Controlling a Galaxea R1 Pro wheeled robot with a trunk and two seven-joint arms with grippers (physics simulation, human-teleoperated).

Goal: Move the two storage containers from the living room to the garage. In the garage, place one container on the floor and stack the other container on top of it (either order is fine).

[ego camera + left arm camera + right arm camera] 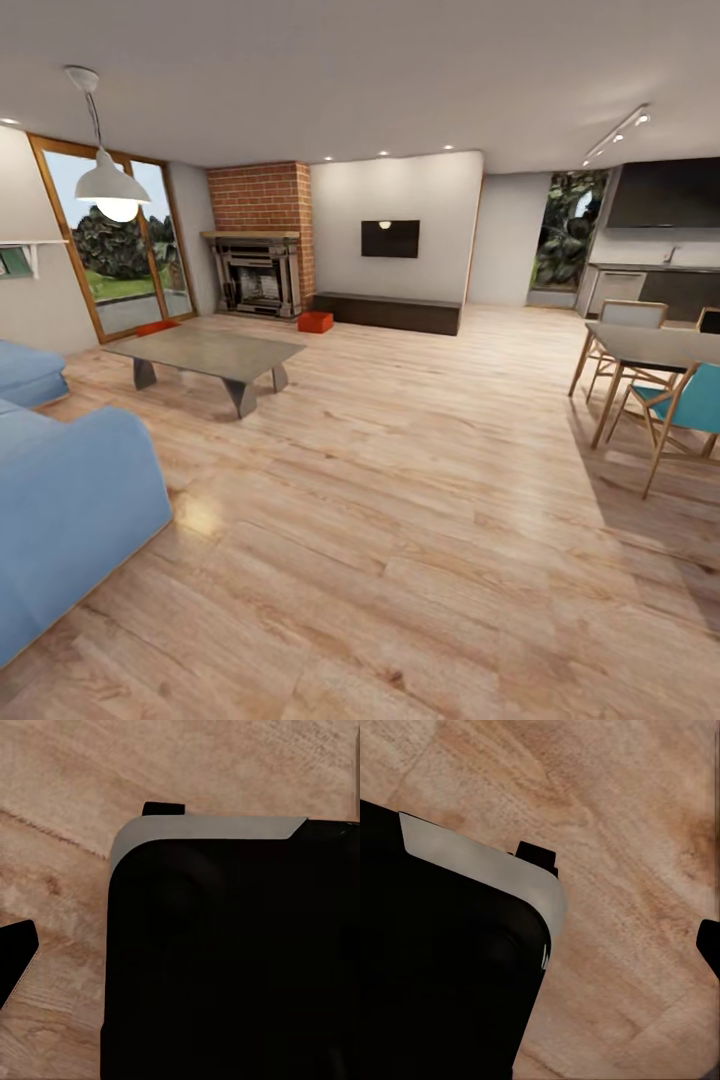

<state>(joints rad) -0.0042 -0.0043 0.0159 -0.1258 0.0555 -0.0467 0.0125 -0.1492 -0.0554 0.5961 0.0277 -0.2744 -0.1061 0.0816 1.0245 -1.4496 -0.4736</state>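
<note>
Living rm: grey coffee table (205, 352) sits betw. me and the brick fireplace (258, 262), blue sofa (70, 500) nearer me. One orange-red container (315, 321) on planks just right of fireplace, contents unclear; another (155, 327) peeks behind the table. My pincers' state: can't tell.

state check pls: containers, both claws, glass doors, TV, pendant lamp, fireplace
storage container by the fireplace: on the wood floor, upright, untouched
second storage container: on the floor behind the coffee table, mostly hidden
left claw: empty, fingers apart
right claw: empty, fingers apart
glass doors: look closed
TV: off
pendant lamp: lit
fireplace: unlit
</note>
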